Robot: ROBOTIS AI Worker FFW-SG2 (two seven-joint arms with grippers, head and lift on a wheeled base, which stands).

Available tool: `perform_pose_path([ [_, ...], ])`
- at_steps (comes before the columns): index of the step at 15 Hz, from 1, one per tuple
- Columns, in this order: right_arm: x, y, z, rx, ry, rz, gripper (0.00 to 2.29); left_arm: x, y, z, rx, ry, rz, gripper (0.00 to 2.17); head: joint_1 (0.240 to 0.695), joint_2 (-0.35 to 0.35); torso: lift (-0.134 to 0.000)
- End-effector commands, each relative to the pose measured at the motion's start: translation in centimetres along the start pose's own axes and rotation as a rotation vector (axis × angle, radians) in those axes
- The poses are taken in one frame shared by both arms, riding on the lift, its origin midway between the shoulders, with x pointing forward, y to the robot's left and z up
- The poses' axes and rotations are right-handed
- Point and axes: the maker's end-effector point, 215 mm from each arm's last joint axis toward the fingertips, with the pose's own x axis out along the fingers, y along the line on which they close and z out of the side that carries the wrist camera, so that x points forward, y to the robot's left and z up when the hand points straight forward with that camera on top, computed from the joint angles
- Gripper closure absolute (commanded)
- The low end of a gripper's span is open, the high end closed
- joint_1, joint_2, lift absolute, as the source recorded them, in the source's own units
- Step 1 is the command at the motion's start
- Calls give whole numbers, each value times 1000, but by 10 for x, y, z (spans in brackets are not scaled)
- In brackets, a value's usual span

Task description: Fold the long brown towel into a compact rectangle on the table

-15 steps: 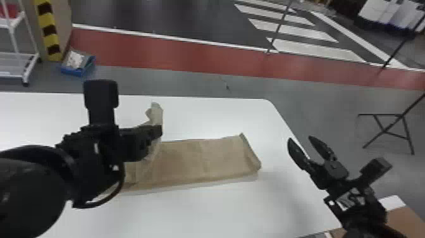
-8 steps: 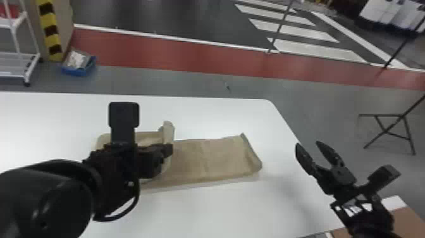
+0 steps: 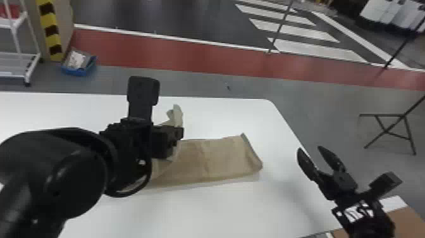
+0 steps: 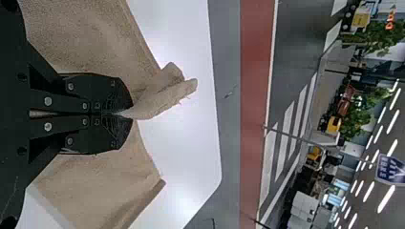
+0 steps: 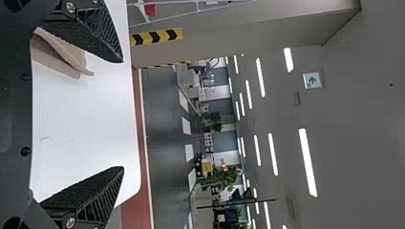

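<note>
My left gripper (image 3: 177, 136) is over the left part of the brown towel (image 3: 221, 158), which lies as a long strip on the white table. In the left wrist view the left gripper (image 4: 125, 114) is shut on a bunched bit of the towel (image 4: 165, 95), whose end sticks up past the fingertips. Folded cloth spreads on both sides of it. Beyond the table's right edge, my right gripper (image 3: 308, 148) stands open and holds nothing. In the right wrist view the right gripper (image 5: 123, 114) has its fingers wide apart, with the towel (image 5: 64, 52) farther off.
The white table (image 3: 221, 205) has a rounded far right corner. A brown board (image 3: 408, 221) lies at the lower right, near the right arm. On the floor behind are a blue bin (image 3: 79, 65), a white rack (image 3: 19, 65) and a black stand (image 3: 392, 129).
My left gripper has moved right over the towel, carrying the held cloth with it. The right gripper has shifted slightly to the right.
</note>
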Motion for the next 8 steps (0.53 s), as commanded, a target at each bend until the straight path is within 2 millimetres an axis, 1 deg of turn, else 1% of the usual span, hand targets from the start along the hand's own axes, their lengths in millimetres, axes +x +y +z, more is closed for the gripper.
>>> perform_pose_path([
  [1, -3, -8, 0, -7, -6, -11, 87, 0, -17, -17, 24, 47, -19, 1902, 695, -350, -124],
  [3, -4, -11, -2, -6, -3, -13, 87, 3, -28, -30, 43, 69, -32, 1902, 695, -350, -124],
  [4, -3, -10, -2, -12, -8, -12, 87, 7, -30, -41, 60, 89, -26, 1899, 695, -350, -124],
  [5, -3, -10, -1, -16, -12, -12, 87, 14, -25, -53, 65, 111, -12, 1902, 695, -350, -124],
  [7, -5, -10, -2, -10, -16, -7, 87, 22, -17, -58, 56, 108, 9, 1902, 695, -350, -124],
  [8, -9, -13, -4, -4, -16, -11, 87, 27, -17, -58, 53, 91, 17, 1902, 695, -350, -124],
])
